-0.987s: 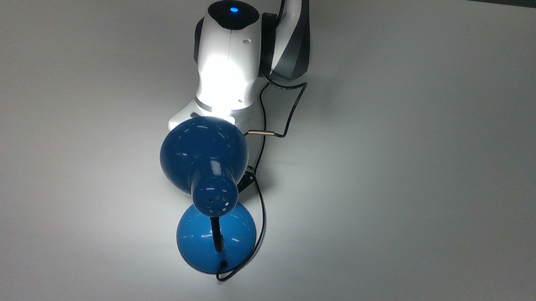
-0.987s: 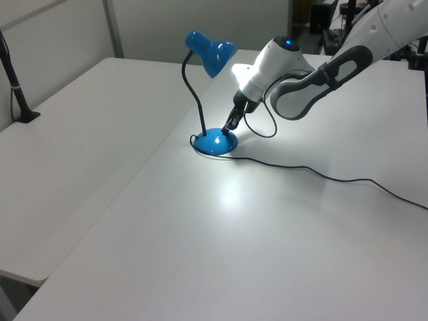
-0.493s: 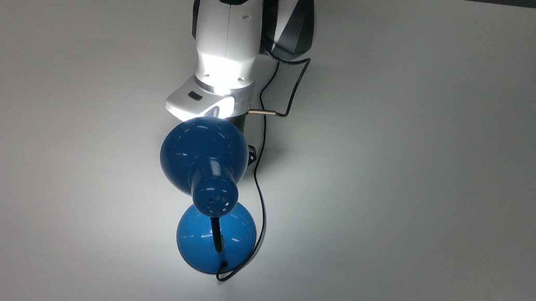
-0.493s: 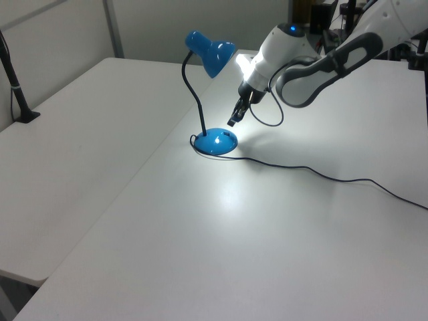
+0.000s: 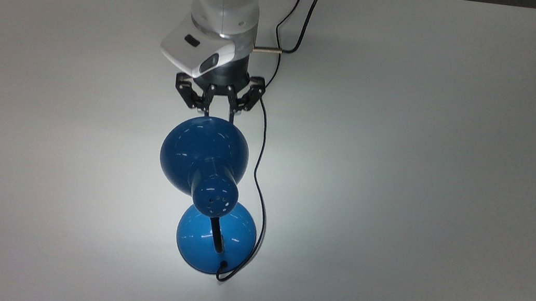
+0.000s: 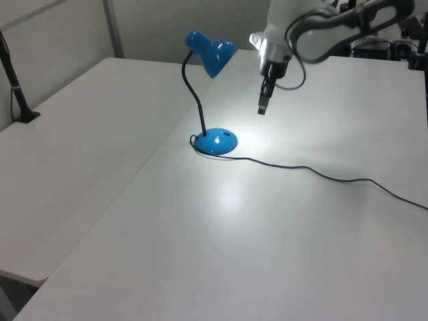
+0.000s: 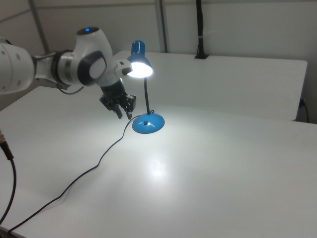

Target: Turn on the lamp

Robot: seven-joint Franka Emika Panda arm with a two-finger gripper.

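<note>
Lamp (image 5: 203, 160) light is on: its shade throws a bright pool over the worktop (image 5: 424, 193) around the blue base (image 6: 217, 141), and in the right view the mouth of the shade glows white. It stands near the middle of the worktop, upright on its domed base, neck curving up, cord (image 6: 314, 172) trailing off toward the left view's right.

A second ago my jaws were down at the base, at the edge of the dome where the switch seems to sit. Half a second ago I had come off it, and now my jaws (image 5: 219, 104) hang clear in the air, above the worktop and well apart from the base, just beyond the rim of the shade in the top view. They touch nothing and hold nothing; the two fingers stand a little apart, about a third open, linkages splayed out at either side.

I judge the press made and the task done. What remains is to keep retreating without snagging the cord, which runs beneath me.
</note>
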